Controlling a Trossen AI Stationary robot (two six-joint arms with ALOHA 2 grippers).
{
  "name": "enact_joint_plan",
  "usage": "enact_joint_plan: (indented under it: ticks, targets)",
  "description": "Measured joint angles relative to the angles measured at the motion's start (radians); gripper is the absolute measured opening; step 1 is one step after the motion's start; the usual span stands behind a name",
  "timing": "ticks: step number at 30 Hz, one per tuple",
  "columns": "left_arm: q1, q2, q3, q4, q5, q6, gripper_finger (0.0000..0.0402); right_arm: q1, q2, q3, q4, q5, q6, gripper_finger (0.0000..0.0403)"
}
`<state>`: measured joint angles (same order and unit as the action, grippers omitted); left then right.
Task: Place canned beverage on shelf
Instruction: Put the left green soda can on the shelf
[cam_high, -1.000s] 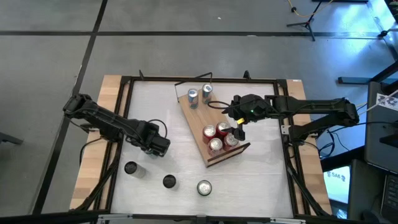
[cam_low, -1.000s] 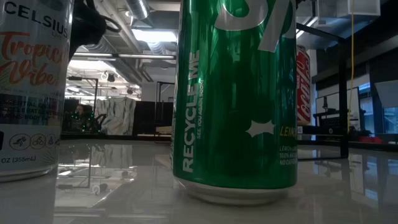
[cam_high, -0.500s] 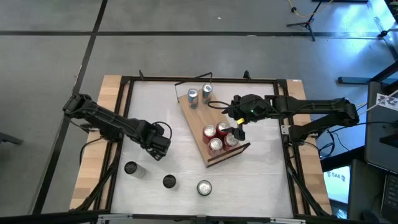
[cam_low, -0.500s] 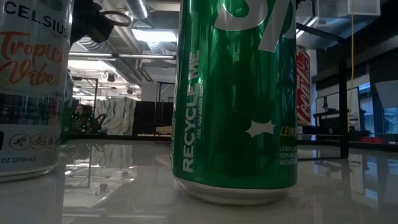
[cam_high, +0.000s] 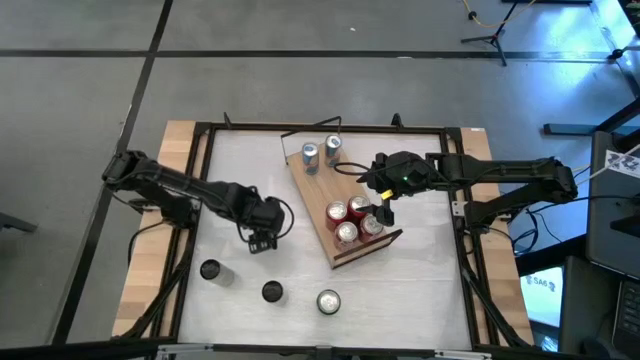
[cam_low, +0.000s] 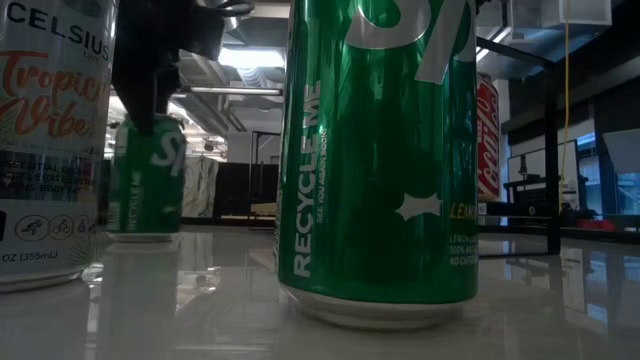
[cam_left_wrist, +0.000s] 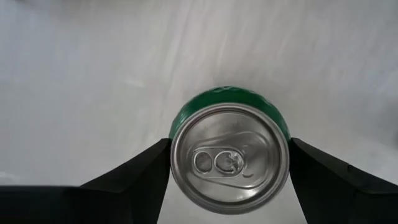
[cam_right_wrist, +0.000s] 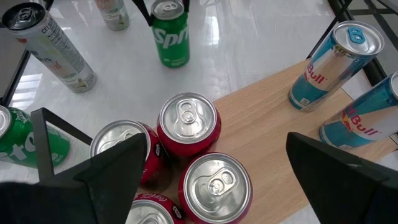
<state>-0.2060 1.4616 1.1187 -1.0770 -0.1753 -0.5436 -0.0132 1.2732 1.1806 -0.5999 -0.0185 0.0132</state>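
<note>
A green canned beverage (cam_left_wrist: 230, 158) stands upright on the white table (cam_high: 250, 170), left of the shelf; it also shows in the low view (cam_low: 145, 180) and the right wrist view (cam_right_wrist: 171, 40). My left gripper (cam_high: 262, 240) is above it, pointing down, shut on it. The shelf (cam_high: 322, 188) is a light-wood board lying at a slant. It carries several red cans (cam_right_wrist: 186, 124) near its brown rim and two blue-silver cans (cam_right_wrist: 333, 62) by its wire frame. My right gripper (cam_high: 384, 212) hovers open over the red cans, touching none. My left gripper pinches the green can's upper side wall (cam_left_wrist: 180, 118) between its two fingers (cam_left_wrist: 143, 177), one on each side, just under the silver top. The fingers come from above, pointing down. The can is upright; its base looks level with the table top, and I cannot tell whether it is lifted.
Three loose cans stand near the table's front edge: a tall white one (cam_right_wrist: 56, 50), another tall one (cam_high: 210, 271) and a green one (cam_high: 328, 301) close to the low camera (cam_low: 380, 150). A black frame (cam_high: 200, 150) rims the table. Bare table lies between the held can and the shelf.
My left gripper has rolled about its own axis and gone toward the table's right edge, toward the shelf. The green can has come with it, upright, out from behind the tall white can in the low view.
</note>
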Motion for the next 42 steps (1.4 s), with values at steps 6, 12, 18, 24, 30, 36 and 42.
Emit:
enact_joint_plan:
  ticks: [6,12,18,24,30,36,42]
  targets:
    - [0.039,0.0,0.0,0.006,0.001,0.208,0.0272,0.0,0.0,0.0,0.0,0.0,0.0,0.0379]
    - [0.052,0.0,0.0,0.007,0.001,0.414,0.0273,0.0,0.0,0.0,0.0,0.0,0.0,0.0379]
    - [0.049,0.0,0.0,0.037,0.0,0.528,0.0273,0.0,0.0,0.0,0.0,0.0,0.0,0.0379]
    - [0.049,0.0,0.0,0.047,0.0,0.528,0.0273,0.0,0.0,0.0,0.0,0.0,0.0,0.0379]
    - [0.049,0.0,0.0,0.047,0.0,0.527,0.0273,0.0,0.0,0.0,0.0,0.0,0.0,0.0379]
    - [0.049,0.0,0.0,0.047,0.0,0.496,0.0273,0.0,0.0,0.0,0.0,0.0,0.0,0.0379]
    - [0.049,0.0,0.0,0.058,0.006,0.493,0.0273,0.0,0.0,0.0,0.0,0.0,0.0,0.0379]
